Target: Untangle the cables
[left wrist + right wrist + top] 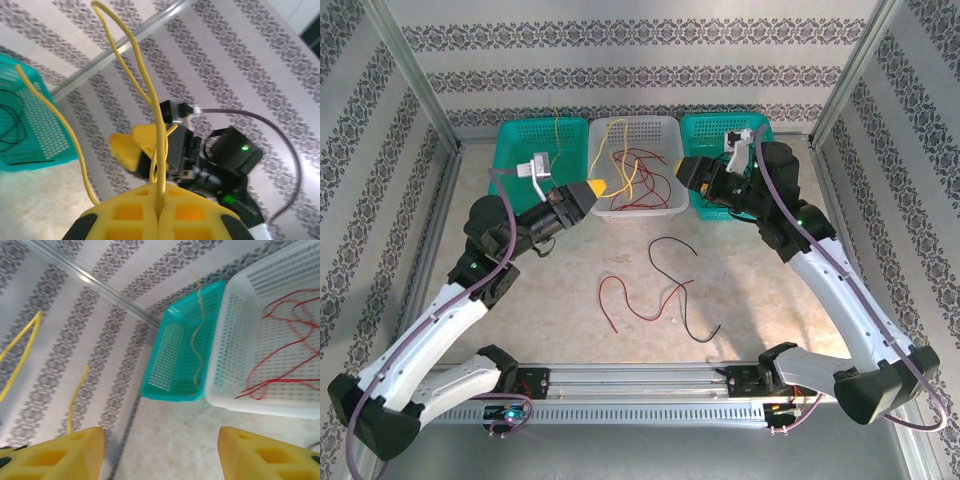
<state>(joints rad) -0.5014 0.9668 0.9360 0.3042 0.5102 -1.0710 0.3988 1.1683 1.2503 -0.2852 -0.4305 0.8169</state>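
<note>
two thin wires nearest the bases, loose on the pale stone-patterned tabletop [570,300]: a curly red wire [630,305] and a curly black wire [667,277], seemingly crossing near the centre, well apart from either claw. further in, left gripper [159,202] pinched shut on a thin yellow wire [150,85], strand looping high above the yellow foam fingers and trailing off to one side. facing it, right gripper [160,455] spread fairly wide, nothing between its yellow foam pads [55,455], near the held strand. behind both, a white perforated plastic basket [655,208] with more red strands tangled inside, flanked by a teal perforated plastic basket on the left [515,150] holding one yellowish strand, and another teal one on the right [705,125], half hidden by the right arm.

likely trouble: red strands tangled together in the white basket, so a hard pull liable to drag the whole knot, or the light basket itself, over the rim. also a risk of closing the right claw on air, given so thin and springy a target. claws close together, so a bump possible on any careless approach.

room: open tabletop toward the bases, on both sides of the loose pair. little slack at the back, with basket walls, metal frame posts [412,70] and patterned wall close behind.
</note>
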